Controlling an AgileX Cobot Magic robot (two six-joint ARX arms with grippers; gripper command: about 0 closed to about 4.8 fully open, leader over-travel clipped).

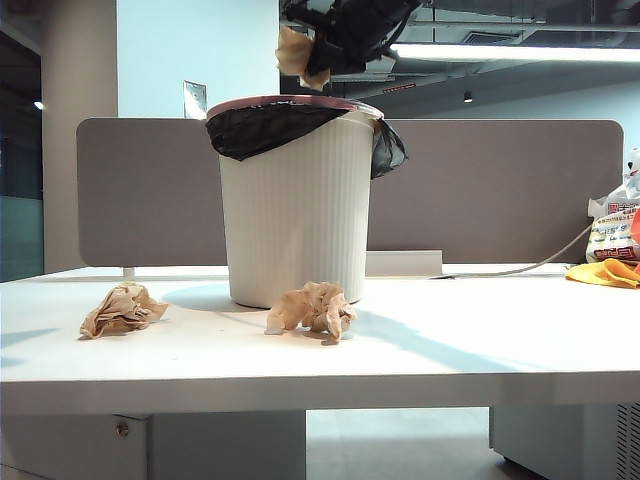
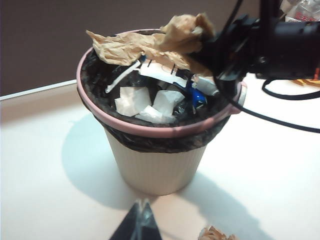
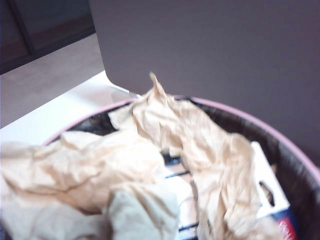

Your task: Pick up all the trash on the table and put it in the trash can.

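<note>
The trash can (image 1: 295, 200), cream ribbed with a pink rim and black liner, stands mid-table. Just above its rim my right gripper (image 1: 322, 52) is shut on one tan ball of trash (image 1: 296, 52). In the left wrist view that crumpled paper (image 2: 145, 44) hangs over the can's mouth (image 2: 150, 132) from the right gripper (image 2: 206, 44). The right wrist view is filled with the paper (image 3: 150, 150), which hides the fingers. Two more trash balls lie on the table (image 1: 450, 340): one far left (image 1: 122, 309), one in front of the can (image 1: 312, 308). My left gripper (image 2: 142, 205) hovers shut and empty before the can.
White scraps and a blue item (image 2: 150, 102) lie inside the can. An orange-yellow cloth (image 1: 605, 272) and a white printed bag (image 1: 615, 225) sit at the far right. A grey partition (image 1: 500, 190) backs the table, and a cable (image 1: 520, 268) runs along it.
</note>
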